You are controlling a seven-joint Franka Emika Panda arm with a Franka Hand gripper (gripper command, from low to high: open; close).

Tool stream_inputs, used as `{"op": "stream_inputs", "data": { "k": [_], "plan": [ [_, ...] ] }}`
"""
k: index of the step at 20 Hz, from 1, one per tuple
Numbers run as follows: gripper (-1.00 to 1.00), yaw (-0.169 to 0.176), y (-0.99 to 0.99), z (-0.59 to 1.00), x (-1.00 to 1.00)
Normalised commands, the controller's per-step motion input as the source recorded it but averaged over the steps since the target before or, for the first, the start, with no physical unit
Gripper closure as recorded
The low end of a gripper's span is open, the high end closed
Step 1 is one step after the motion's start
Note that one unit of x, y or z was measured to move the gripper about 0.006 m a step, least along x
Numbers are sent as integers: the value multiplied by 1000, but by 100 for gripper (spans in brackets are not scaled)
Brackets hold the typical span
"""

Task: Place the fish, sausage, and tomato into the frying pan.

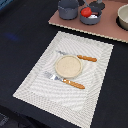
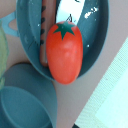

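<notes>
The frying pan (image 1: 92, 18) stands on a brown board at the back, and also shows in the wrist view (image 2: 97, 35). The red tomato (image 2: 64, 52) with its green top fills the middle of the wrist view, over the pan's near wall; it shows red in the pan in the exterior view (image 1: 86, 11). The dark sausage (image 2: 42, 27) lies along the pan's wall. The white fish (image 2: 70, 10) lies in the pan beyond the tomato, also in the exterior view (image 1: 93, 16). My gripper (image 1: 96, 5) is out of the exterior view; its fingers do not show.
A taller blue-grey pot (image 1: 67, 9) stands beside the pan on the board (image 1: 107, 27); it also shows in the wrist view (image 2: 25, 100). A beige bowl (image 1: 123, 16) is at the board's right end. A placemat (image 1: 35, 82) holds a plate (image 1: 67, 66), fork (image 1: 62, 80) and knife (image 1: 80, 57).
</notes>
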Motion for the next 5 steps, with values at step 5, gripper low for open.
{"op": "stream_inputs", "data": {
  "k": [5],
  "plan": [
    [-100, 0, 0, 0, 0]
  ]
}}
